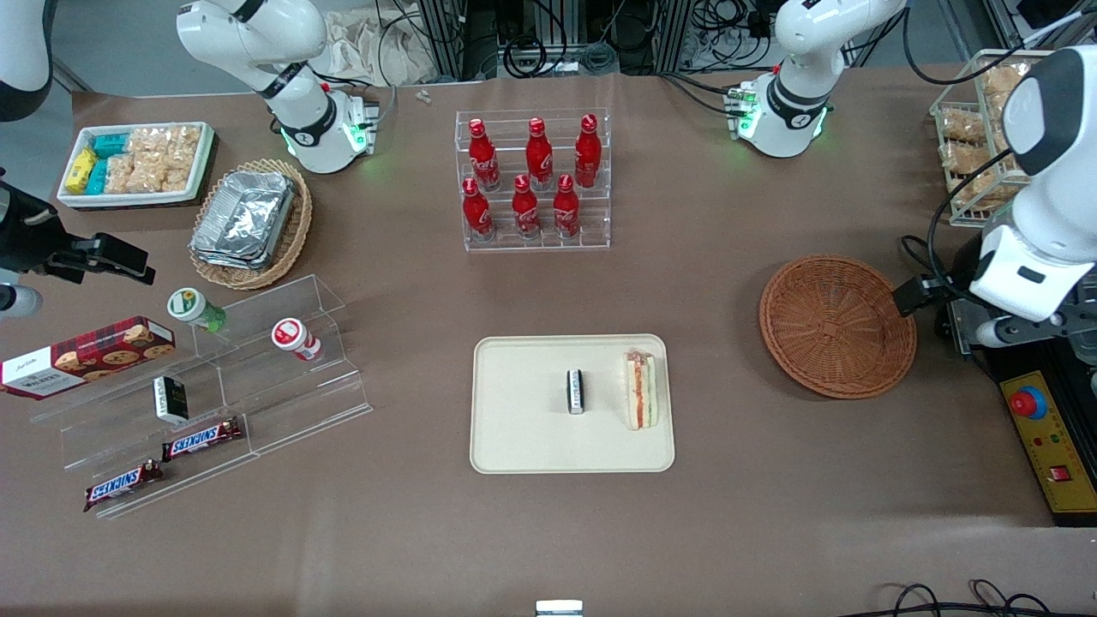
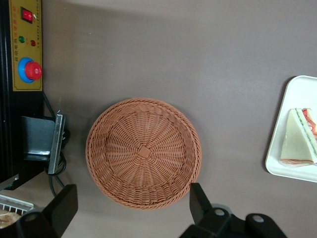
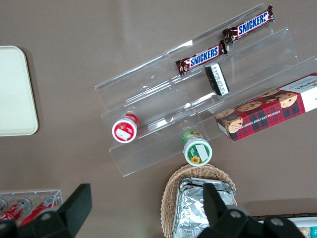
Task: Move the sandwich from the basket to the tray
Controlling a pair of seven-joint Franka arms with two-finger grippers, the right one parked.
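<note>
Front view first: the sandwich (image 1: 641, 390) is lying on the tray (image 1: 523, 446), near the tray edge that faces the basket (image 1: 837, 326), with its long axis running nearer-to-farther from the camera. A small dark packet (image 1: 576, 391) sits beside it mid-tray. The basket looks empty from here, so I'd call the placement not done yet. My working arm is parked out at its own end of the table, past the basket from the tray, up off the surface.

Left wrist view: the gripper (image 2: 131, 208) hangs beside the basket (image 2: 143, 152), looking down into bare wicker. Both fingers (image 2: 62, 203) are spread wide with nothing between them, so it's released and holding nothing. The sandwich (image 2: 298, 139) peeks in on the tray's corner (image 2: 282, 166), well apart from the fingers. So the sandwich lies sideways from the tool, toward the table's middle, and the basket sits between.

Right wrist view: just the acrylic shelves (image 3: 163, 99) and snack stuff, nothing relevant.

There's more left than just backing the arm away.
</note>
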